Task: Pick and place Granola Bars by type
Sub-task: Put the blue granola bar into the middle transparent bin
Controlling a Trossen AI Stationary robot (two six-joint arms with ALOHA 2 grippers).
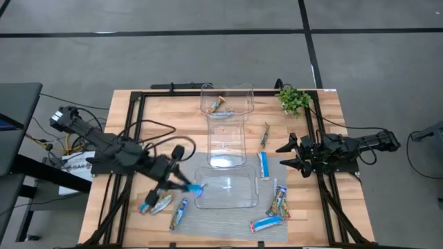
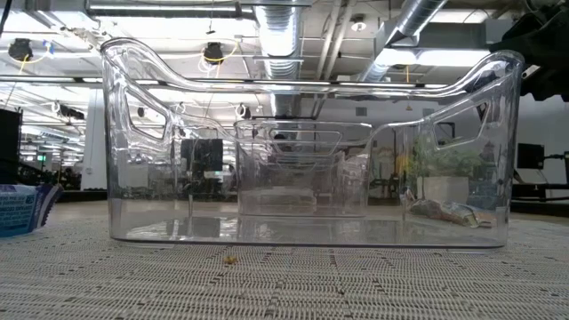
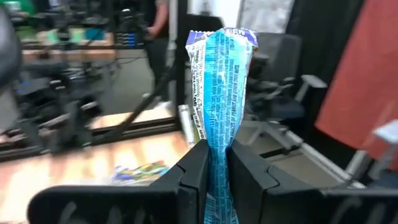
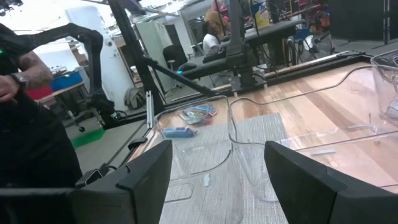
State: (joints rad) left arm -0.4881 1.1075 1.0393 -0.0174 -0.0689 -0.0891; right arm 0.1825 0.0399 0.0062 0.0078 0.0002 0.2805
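Currently left gripper (image 3: 217, 165) is pinching a blue granola bar (image 3: 219, 81) by its end at the near bin's (image 1: 250, 200) left rim, right gripper (image 4: 217, 168) is idling spread wide; thin hold, bar is risking slipping out.

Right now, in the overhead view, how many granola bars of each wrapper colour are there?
Blue bars: 5, one held in the left gripper
Multicoloured bars: about 4
Dark-green bar: 1
Total: about 10
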